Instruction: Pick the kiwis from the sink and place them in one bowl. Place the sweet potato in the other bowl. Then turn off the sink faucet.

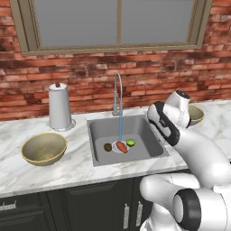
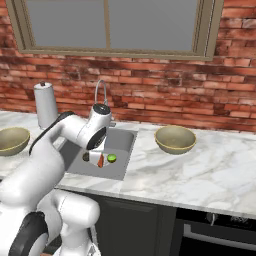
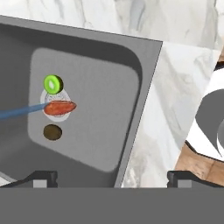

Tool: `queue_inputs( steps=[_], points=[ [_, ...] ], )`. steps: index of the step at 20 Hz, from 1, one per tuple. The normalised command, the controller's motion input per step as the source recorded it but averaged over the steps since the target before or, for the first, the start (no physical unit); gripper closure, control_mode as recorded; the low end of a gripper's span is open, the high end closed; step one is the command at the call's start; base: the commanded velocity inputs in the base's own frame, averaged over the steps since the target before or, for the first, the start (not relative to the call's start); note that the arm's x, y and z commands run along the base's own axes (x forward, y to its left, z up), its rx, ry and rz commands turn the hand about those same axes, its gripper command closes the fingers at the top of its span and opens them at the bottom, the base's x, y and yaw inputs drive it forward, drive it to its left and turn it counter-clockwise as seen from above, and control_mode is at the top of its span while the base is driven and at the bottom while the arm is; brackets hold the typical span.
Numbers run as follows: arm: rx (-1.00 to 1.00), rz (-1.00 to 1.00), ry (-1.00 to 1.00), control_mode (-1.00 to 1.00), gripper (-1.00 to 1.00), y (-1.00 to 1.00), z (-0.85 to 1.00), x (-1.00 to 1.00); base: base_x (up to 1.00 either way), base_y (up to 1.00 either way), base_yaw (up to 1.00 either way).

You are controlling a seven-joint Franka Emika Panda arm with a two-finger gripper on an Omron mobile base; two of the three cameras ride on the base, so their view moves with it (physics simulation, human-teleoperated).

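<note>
Two bowls (image 2: 175,138) (image 1: 44,148) flanking sink (image 1: 101,131); arm-masked perhaps

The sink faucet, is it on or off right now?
On. A blue stream runs from the sink faucet down onto the sweet potato in the sink.

The sink (image 3: 109,57) is lying at a tilt across the hand view, its grey basin sitting in the white marble table (image 3: 175,87). On the basin floor, the sweet potato (image 3: 60,107) is lying across the round light drain (image 3: 56,114), and a thin blue stream of water (image 3: 19,112) is running in from the left edge and ending at its tip. The green kiwi (image 3: 53,83) is sitting just beside the drain on one side, showing a bright ring; the brown kiwi (image 3: 52,132) is sitting near it on the opposite side. The end effector (image 3: 112,178) is hanging with its two dark fingertips (image 3: 40,178) standing wide apart at the bottom, gripping nothing.
</note>
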Motion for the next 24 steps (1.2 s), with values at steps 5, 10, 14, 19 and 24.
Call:
queue_inputs(
  steps=[5, 10, 14, 19, 24],
  points=[
    [0.0, -0.06, 0.13, -1.0, -1.0, 0.0, -0.32, 0.52, 0.0, 0.0, 0.0],
    [0.0, -0.03, 0.06, -1.0, -1.0, 0.0, -0.37, 0.44, 0.0, 0.0, 0.0],
    [-0.02, 0.0, 0.0, -1.0, -1.0, 0.02, -0.44, 0.4, 0.0, 0.0, 0.0],
    [-0.07, 0.0, 0.0, -1.0, -1.0, 0.08, -0.49, 0.34, 0.0, 0.0, 0.0],
    [-0.07, 0.0, 0.0, -1.0, -1.0, 0.11, -0.41, 0.28, 0.0, 0.0, 0.0]
  ],
)
